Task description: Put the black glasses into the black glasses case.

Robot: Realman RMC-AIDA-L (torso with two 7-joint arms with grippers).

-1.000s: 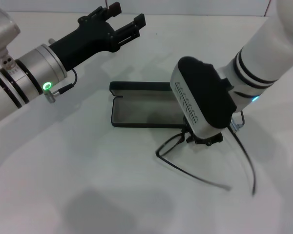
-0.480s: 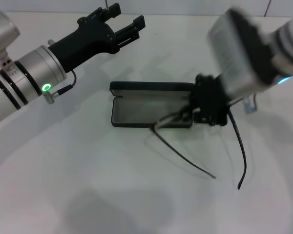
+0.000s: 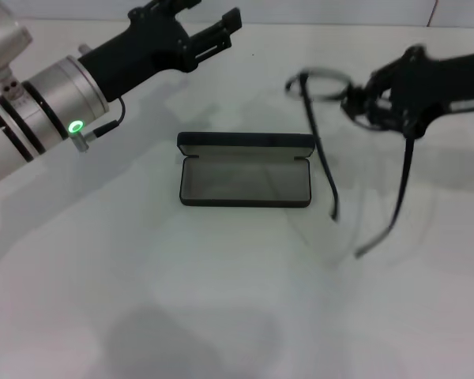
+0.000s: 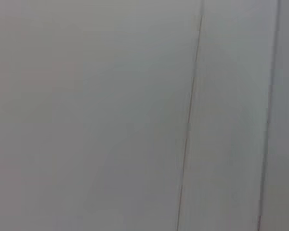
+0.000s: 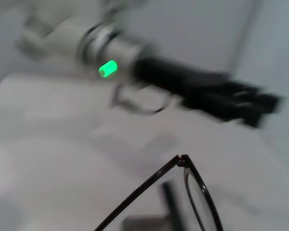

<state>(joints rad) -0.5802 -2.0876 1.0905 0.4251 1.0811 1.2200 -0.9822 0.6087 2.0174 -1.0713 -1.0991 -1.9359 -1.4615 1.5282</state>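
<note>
The black glasses case [image 3: 245, 203] lies open on the white table in the middle of the head view, grey lining up, nothing inside. My right gripper [image 3: 357, 101] is shut on the black glasses [image 3: 322, 154] and holds them in the air, to the right of and beyond the case, with both temple arms hanging down. The glasses' frame [image 5: 195, 190] also shows close up in the right wrist view. My left gripper [image 3: 212, 17] is open and empty, raised beyond the case's far left side. It also shows in the right wrist view [image 5: 241, 101].
The white table [image 3: 182, 300] stretches around the case. A pale wall [image 3: 340, 9] bounds the table's far edge. The left wrist view shows only a plain grey surface [image 4: 86, 115].
My right gripper has lifted the glasses off the table in front of the case and swung them up and back to the right. The left arm has shifted slightly.
</note>
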